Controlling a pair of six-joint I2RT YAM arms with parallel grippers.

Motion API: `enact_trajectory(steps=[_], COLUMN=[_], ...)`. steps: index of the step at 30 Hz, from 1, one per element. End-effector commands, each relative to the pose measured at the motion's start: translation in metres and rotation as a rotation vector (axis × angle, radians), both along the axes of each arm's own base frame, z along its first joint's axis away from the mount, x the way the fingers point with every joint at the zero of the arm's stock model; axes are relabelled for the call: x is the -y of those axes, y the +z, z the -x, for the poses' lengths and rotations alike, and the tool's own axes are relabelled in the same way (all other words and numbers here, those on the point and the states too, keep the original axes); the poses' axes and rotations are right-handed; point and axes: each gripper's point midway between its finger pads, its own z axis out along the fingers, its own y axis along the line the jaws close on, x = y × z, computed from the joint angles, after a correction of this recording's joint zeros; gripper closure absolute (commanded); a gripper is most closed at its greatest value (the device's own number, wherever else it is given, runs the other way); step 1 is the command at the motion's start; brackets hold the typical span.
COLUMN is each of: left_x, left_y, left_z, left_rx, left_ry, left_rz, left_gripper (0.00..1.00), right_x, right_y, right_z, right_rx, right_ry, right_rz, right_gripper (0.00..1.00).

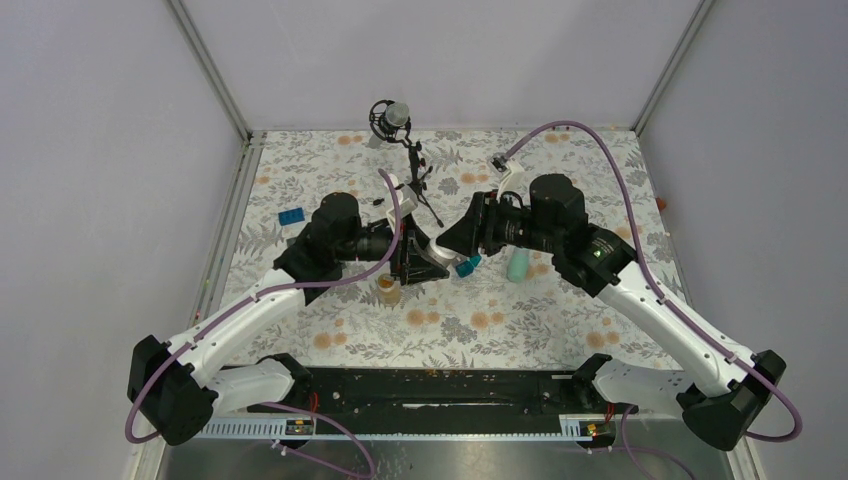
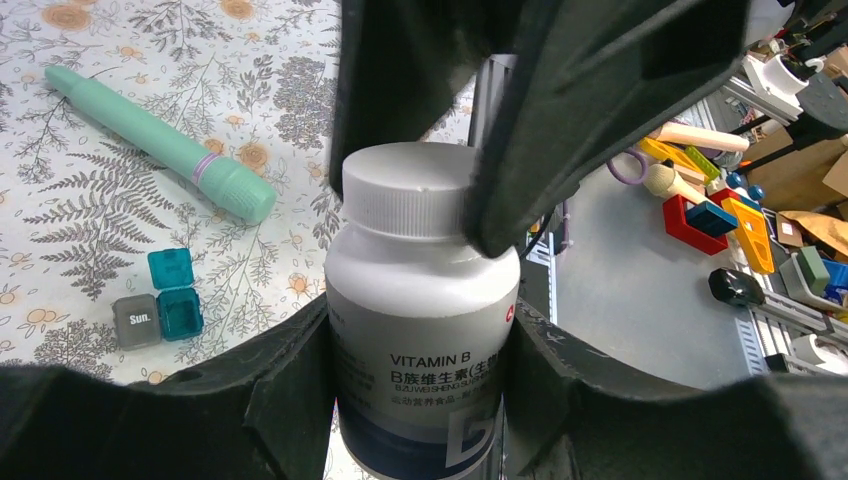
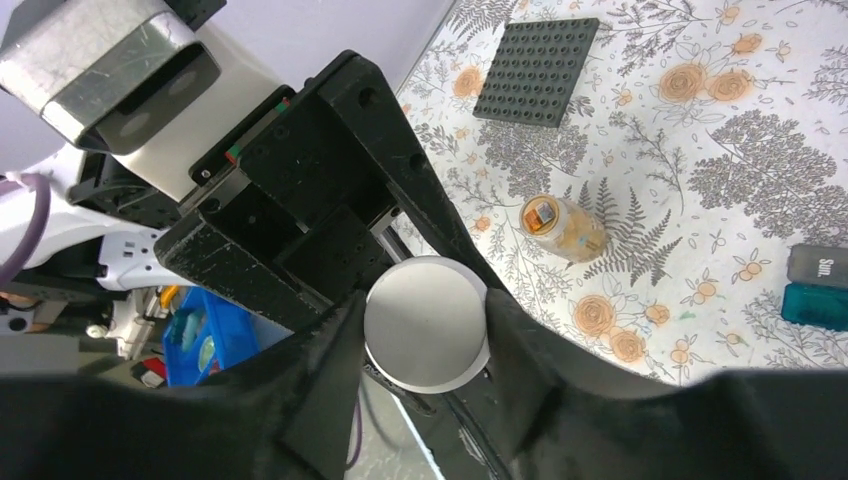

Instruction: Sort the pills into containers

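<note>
Pills (image 3: 572,238): amber pellets in a small glass jar (image 3: 558,222) on the surface (image 3: 700,150), apart from the teal box (image 2: 175,295), grey box (image 2: 135,322) and mint strip (image 2: 160,140). Left gripper (image 2: 415,335) clamps the vitamin bottle (image 2: 420,260); right gripper (image 3: 425,310) straddles its cap (image 3: 428,340) (pinching or slack, cannot tell), so seat it squarely before twisting. Bottle contents hidden.

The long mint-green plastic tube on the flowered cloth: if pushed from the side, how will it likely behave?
The long mint-green plastic tube looks round and lies flat on the flowered tablecloth, so a side push would probably roll it. It seems stiff and smooth, so it may slip in a grip.
</note>
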Motion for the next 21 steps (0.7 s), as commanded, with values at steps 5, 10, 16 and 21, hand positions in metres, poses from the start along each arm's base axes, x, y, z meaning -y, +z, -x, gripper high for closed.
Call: enact_trajectory(steps=[5, 10, 16, 21], left_x=[0.0, -0.001, -0.003, -0.002], left_y=[0.01, 0.011, 0.013, 0.016], left_z=[-0.003, 0.011, 0.031, 0.031], left_rx=[0.035, 0.029, 0.021, 0.029], left_ry=[0.015, -0.058, -0.17, -0.173], left_rz=[0.026, 0.037, 0.052, 0.059], left_gripper=[1.0, 1.0, 1.0, 1.0], right_x=[0.001, 0.004, 0.02, 0.018], right_y=[0.026, 0.034, 0.036, 0.038], right_z=[0.01, 0.05, 0.091, 0.077], right_rx=[0.072, 0.323, 0.541, 0.485], right_ry=[0.032, 0.323, 0.569, 0.496], right_rz=[-0.051, -0.037, -0.031, 0.005], right_gripper=[0.77, 0.87, 1.0, 0.59])
